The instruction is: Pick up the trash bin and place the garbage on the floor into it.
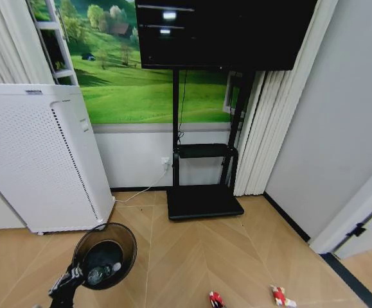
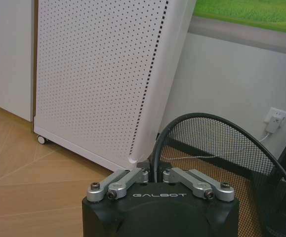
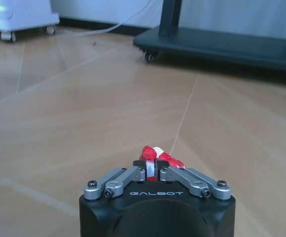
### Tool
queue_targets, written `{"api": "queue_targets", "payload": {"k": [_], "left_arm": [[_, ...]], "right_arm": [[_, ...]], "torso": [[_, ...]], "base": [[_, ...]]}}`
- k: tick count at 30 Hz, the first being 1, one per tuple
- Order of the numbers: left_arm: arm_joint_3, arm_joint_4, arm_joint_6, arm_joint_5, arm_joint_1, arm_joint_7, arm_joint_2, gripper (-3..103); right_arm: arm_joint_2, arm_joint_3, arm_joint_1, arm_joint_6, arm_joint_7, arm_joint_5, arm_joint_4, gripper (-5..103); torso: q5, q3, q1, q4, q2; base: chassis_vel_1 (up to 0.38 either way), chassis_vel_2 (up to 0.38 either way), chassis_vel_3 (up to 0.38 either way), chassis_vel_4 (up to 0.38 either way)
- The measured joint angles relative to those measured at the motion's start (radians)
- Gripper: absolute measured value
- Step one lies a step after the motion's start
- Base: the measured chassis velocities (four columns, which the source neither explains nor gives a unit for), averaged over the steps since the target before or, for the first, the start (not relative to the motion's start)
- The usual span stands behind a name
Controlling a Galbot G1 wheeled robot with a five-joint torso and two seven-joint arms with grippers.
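Note:
The black wire-mesh trash bin (image 1: 105,251) hangs at the lower left of the head view, its mouth tilted towards me, with a clear bottle (image 1: 99,274) lying inside. My left gripper (image 2: 155,176) is shut on the bin's rim (image 2: 202,117). Two red-and-white wrappers (image 1: 216,299) (image 1: 281,296) show at the bottom of the floor. Low over the floor, my right gripper (image 3: 151,171) is shut on a red-and-white wrapper (image 3: 163,158). Which of the two it is, I cannot tell.
A tall white perforated appliance (image 1: 38,160) on casters stands at the left, close behind the bin. A black TV stand base (image 1: 205,202) sits by the back wall, with a cable running to a wall outlet (image 1: 166,162). Open wooden floor lies between.

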Motion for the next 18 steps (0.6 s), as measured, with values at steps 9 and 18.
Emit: {"api": "queue_targets", "payload": {"k": [9, 18], "left_arm": [[0.02, 0.082, 0.025, 0.008, -0.125, -0.024, 0.039, 7], [0.135, 0.326, 0.053, 0.041, -0.385, -0.035, 0.076, 7]], "right_arm": [[-0.12, -0.012, 0.043, -0.065, 0.004, 0.212, 0.194, 8], [-0.26, -0.029, 0.073, -0.105, 0.014, 0.37, 0.422, 8]], "torso": [[-0.0002, 0.0, 0.0, 0.0002, 0.0], [-0.0001, 0.0, 0.0, 0.0, 0.0]], "base": [[0.0, 0.0, 0.0, 0.0], [0.0, 0.0, 0.0, 0.0]]}}
